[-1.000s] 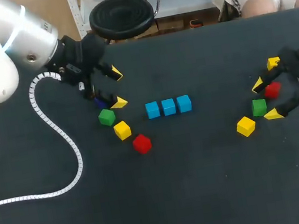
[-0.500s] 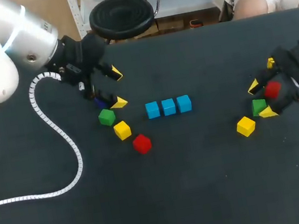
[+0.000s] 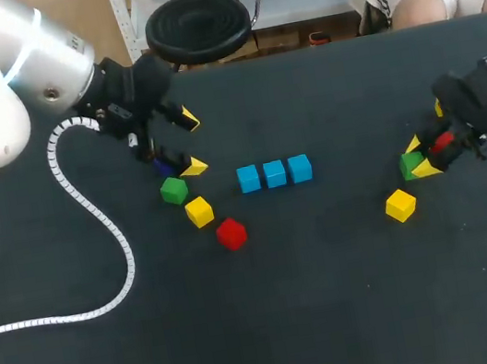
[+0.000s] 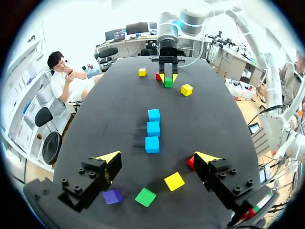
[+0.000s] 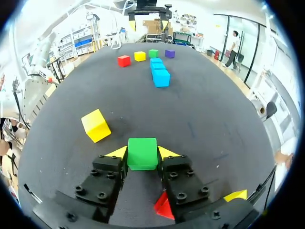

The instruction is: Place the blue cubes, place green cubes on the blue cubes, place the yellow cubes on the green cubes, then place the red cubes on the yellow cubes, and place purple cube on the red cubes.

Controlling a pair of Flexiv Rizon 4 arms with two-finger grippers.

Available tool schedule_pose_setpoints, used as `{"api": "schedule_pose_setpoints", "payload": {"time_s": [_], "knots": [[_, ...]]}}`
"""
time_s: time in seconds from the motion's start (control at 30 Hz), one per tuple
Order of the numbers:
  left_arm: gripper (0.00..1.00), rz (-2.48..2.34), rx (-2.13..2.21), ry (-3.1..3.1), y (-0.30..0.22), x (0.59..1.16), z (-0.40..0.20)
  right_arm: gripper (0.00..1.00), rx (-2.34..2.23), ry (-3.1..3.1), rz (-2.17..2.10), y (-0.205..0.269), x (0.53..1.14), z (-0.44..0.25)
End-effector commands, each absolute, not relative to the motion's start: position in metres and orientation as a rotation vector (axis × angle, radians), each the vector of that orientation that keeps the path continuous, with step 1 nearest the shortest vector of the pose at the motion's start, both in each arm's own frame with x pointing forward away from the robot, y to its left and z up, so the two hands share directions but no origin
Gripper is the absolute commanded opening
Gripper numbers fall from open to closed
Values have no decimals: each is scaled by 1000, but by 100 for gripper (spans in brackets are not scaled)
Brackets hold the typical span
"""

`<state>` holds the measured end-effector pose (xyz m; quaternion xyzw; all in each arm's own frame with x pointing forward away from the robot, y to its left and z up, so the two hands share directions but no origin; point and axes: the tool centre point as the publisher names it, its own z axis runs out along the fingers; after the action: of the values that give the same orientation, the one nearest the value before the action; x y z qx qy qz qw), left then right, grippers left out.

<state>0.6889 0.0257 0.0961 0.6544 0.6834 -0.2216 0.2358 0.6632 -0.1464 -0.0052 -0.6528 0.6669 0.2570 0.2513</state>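
Observation:
My right gripper (image 3: 419, 157) is shut on a green cube (image 3: 410, 163), with its yellow tips pressed to both sides of that cube (image 5: 142, 152). A red cube (image 3: 444, 142) lies under its fingers and a yellow cube (image 3: 401, 205) lies in front of it. Three blue cubes (image 3: 275, 174) form a row at mid-table. My left gripper (image 3: 191, 142) hangs open at the back left, above a purple cube (image 4: 113, 196), a green cube (image 3: 173, 191), a yellow cube (image 3: 199, 211) and a red cube (image 3: 231, 233).
A coiled white cable (image 3: 89, 208) trails over the table's left part. Another yellow cube (image 5: 236, 194) lies behind my right gripper, mostly hidden in the head view. Dark bare tabletop (image 3: 319, 300) fills the front.
My right gripper's fingers have closed from wide open onto the green cube, and the gripper with the cube has shifted slightly back and left. The left arm has kept still.

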Motion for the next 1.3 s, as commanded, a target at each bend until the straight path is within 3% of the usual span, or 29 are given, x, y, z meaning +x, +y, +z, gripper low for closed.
{"api": "schedule_pose_setpoints", "payload": {"time_s": [0.03, 0.8, 1.3], "knots": [[100, -610, 1799, 1875, 26, 690, 96, 0, -1793, 1804, 656, -139, 656, 16], [100, -610, 1799, 1875, 26, 690, 96, 0, -1833, 1707, 823, -65, 698, 66], [100, -610, 1799, 1875, 26, 690, 96, 0, -1833, 1707, 823, -65, 698, 66]]}}
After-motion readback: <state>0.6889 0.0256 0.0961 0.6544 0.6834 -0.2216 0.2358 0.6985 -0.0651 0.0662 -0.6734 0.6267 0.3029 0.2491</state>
